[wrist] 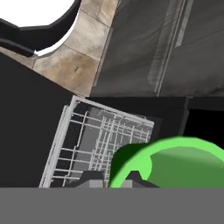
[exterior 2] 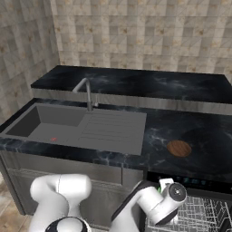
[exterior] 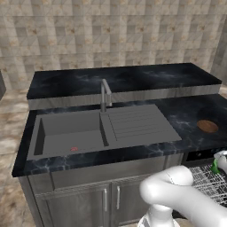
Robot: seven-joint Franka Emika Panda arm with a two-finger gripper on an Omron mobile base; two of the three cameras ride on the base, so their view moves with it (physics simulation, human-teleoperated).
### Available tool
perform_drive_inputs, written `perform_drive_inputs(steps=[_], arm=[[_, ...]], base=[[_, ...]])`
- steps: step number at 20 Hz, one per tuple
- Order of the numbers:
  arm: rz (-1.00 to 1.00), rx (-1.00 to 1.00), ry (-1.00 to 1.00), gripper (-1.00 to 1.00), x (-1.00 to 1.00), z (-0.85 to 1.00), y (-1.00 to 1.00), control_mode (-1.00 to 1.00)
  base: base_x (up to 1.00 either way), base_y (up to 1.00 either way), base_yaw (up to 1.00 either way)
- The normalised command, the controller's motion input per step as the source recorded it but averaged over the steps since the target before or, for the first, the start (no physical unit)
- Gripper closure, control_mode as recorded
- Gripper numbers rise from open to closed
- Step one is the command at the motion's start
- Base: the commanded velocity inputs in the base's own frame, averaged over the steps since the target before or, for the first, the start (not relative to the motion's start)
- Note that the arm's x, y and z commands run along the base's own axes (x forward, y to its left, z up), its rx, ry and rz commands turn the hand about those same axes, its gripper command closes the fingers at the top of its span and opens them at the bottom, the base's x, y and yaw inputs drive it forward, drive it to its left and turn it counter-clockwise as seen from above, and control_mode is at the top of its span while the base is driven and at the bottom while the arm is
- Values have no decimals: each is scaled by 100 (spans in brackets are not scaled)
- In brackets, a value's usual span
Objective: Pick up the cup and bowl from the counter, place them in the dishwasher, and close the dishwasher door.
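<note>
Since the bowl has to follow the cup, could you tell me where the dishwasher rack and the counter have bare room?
The white wire rack lies bare to its far corner. The gripper holds the green cup over one corner. The counter is bare all around the bowl, between the drainboard and the raised ledge.

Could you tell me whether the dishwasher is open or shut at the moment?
Open. The dishwasher's white wire rack is exposed below the counter edge, and the hand holds the green cup above it.

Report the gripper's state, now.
Gripper: shut on the cup, above the dishwasher's rack.
</note>
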Motion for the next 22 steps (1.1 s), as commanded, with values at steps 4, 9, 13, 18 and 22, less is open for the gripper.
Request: perform_drive_inputs(steps=[4,9,13,18,22], arm=[[9,3,1,100,9,-28,-17,-100],[12,0,-2,100,0,-22,-13,-100],[9,-2,-7,100,0,-16,-6,-100],[4,-3,-5,100,0,-17,0,-100],[1,-1,0,100,3,-33,0,-100]], base=[[0,0,0],[0,0,0],[0,0,0],[0,0,0],[0,0,0]])
